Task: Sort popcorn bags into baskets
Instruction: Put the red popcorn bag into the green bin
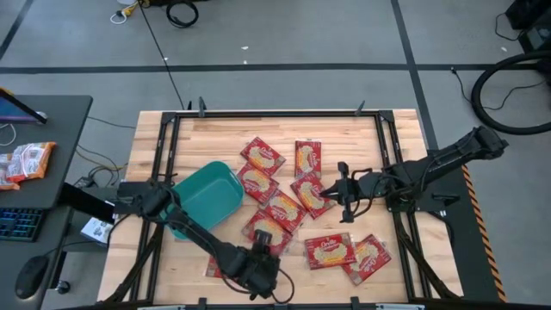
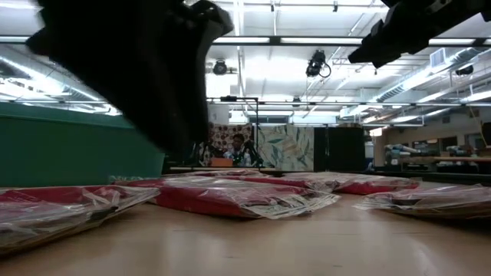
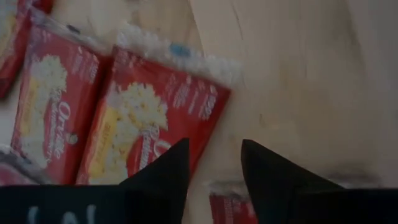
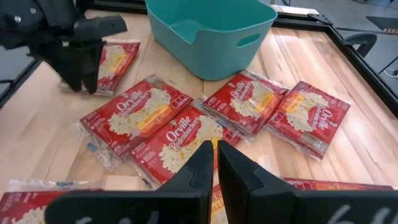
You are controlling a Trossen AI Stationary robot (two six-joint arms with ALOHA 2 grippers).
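1. I see the wooden table [image 1: 159, 155] framed by a black rail, with both arms reaching in over it.
2. The teal basket [image 1: 209, 196] sits on the left half of the table, just beside the nearest packets; from the right wrist camera it looks empty [image 4: 211, 34].
3. The popcorn bags lie flat on the wood to the right of the basket: a loose cluster of overlapping packets in the middle [image 1: 284, 208], two at the far edge of that cluster [image 1: 263, 156], and a pair apart towards the near right [image 1: 330, 251].
4. My left gripper [image 1: 263, 263] is low over the near edge of the table, over the packets at the near end of the cluster. In its wrist view the dark fingers [image 3: 165, 174] stand apart, with a gap of bare wood between them, one tip over the edge of a red packet [image 3: 149, 124], nothing clamped.
5. My right gripper [image 1: 343, 191] hovers just right of the middle cluster. In its wrist view the jaws are together, almost touching, empty, above a packet [image 4: 180, 140].
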